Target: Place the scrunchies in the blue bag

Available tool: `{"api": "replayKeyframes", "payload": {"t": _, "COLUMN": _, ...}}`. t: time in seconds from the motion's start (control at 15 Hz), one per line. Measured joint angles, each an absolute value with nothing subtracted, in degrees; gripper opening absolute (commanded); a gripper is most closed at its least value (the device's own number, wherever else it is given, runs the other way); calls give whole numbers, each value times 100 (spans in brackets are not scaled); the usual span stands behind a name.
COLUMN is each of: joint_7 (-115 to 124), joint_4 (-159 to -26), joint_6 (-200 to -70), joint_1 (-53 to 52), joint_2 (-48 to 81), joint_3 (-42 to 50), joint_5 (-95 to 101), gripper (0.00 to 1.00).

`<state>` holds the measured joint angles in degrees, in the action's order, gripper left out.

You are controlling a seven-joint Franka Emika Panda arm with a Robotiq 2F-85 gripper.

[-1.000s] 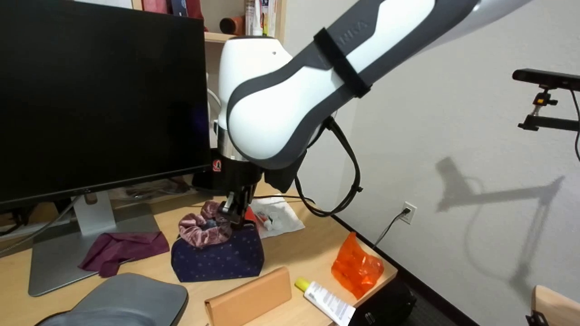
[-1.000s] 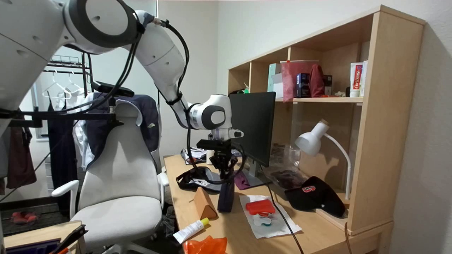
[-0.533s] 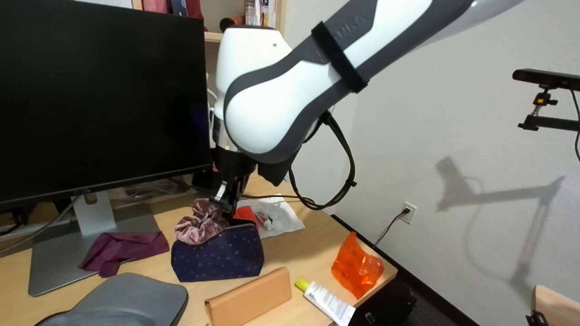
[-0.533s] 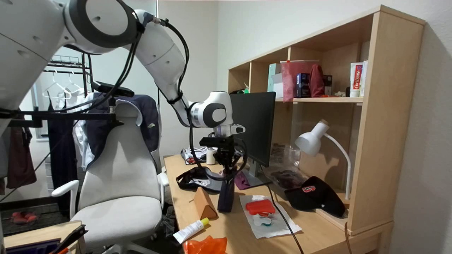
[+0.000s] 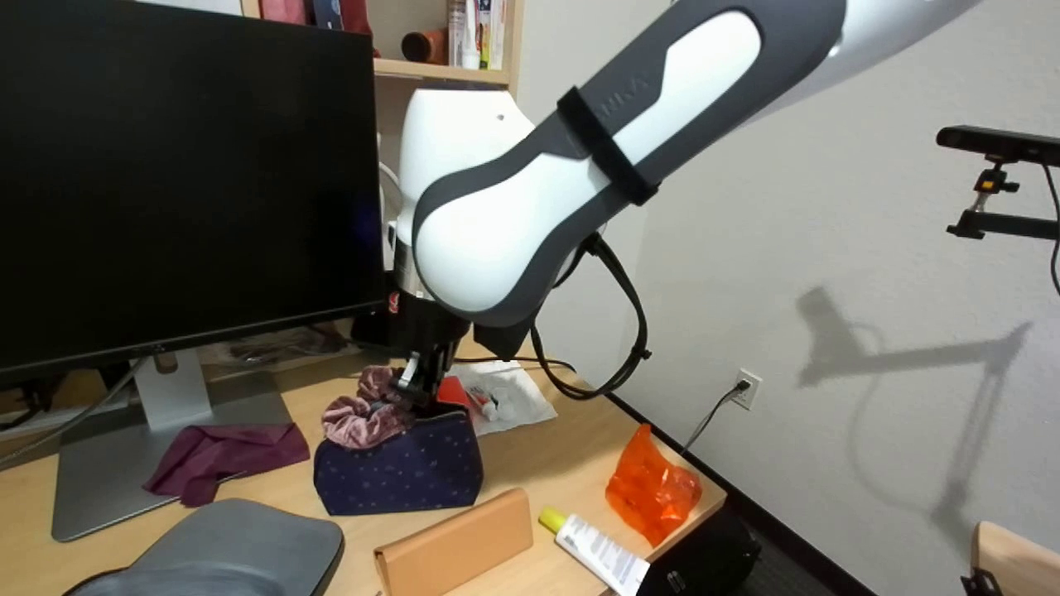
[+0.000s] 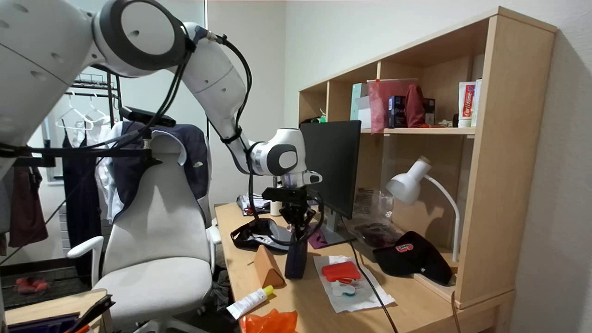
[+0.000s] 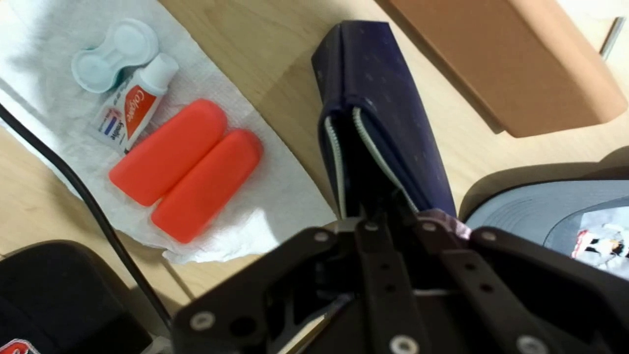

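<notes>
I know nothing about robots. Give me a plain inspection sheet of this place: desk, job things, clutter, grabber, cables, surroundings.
Surface: pale wooden desk, partly covered by a paper towel.
Job's things: dark blue bag, unzipped; pink scrunchie fabric shows outside, at one end of its mouth. Scrunchie count unclear.
Clutter: tan case, yellow-capped tube, orange plastic, purple cloth, grey cap, black cap; two red pieces and a Colgate tube on the towel.
Gripper: tips at the bag's mouth; too dark to tell open from shut.
Cables: a black cable crosses the towel; a cable loop hangs from the arm.
Surroundings: monitor, wooden shelf, white lamp.
</notes>
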<state>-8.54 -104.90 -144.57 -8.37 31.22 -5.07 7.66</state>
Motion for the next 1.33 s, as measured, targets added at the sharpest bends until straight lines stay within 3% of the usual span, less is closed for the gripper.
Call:
{"api": "replayKeyframes", "payload": {"t": 0.8, "joint_7": -496, "joint_4": -10155, "joint_6": -14438, "joint_1": -919, "joint_2": 3506, "joint_3": -84, "joint_5": 1012, "gripper": 9}}
{"api": "replayKeyframes", "payload": {"t": 1.33, "joint_7": -513, "joint_4": -9805, "joint_6": -14135, "joint_1": -887, "joint_2": 3953, "joint_3": -268, "joint_5": 987, "gripper": 9}}
